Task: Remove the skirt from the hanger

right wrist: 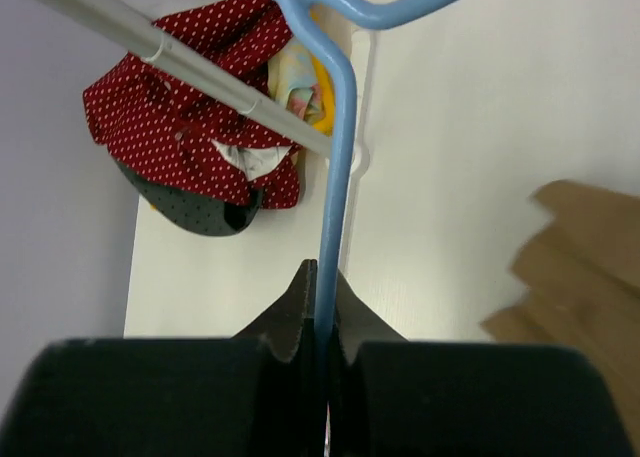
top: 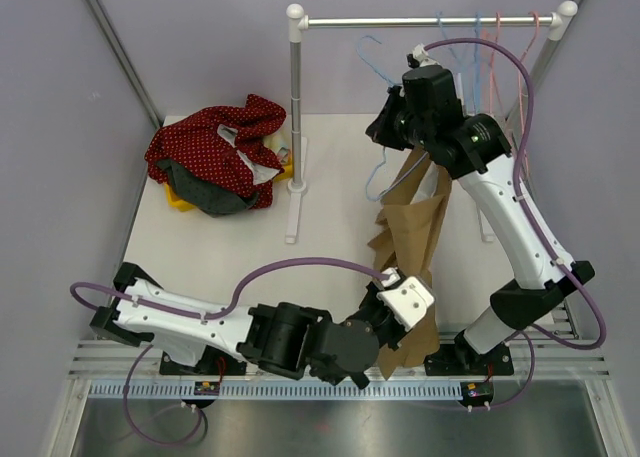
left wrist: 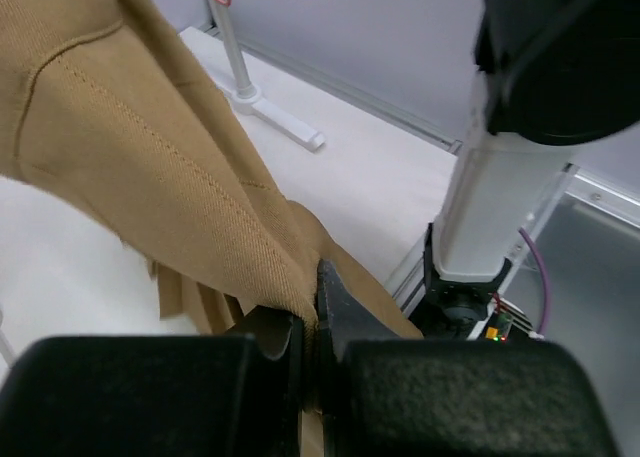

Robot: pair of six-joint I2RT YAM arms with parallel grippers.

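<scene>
The left tool (left wrist: 312, 307) clamps the skirt (left wrist: 150, 147) while the right tool (right wrist: 320, 287) pinches the blue hanger (right wrist: 340, 127); a steady pull should free it.

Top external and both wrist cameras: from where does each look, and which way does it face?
Top external: above and behind, facing down on the table; left arm and right arm whole, tan skirt, red clothes pile.
Left wrist: on the left arm, facing along the left gripper, shut on the skirt, toward the right arm.
Right wrist: facing down along the right gripper, shut on the blue hanger.
Shared: top and right wrist both show pile and skirt.
</scene>
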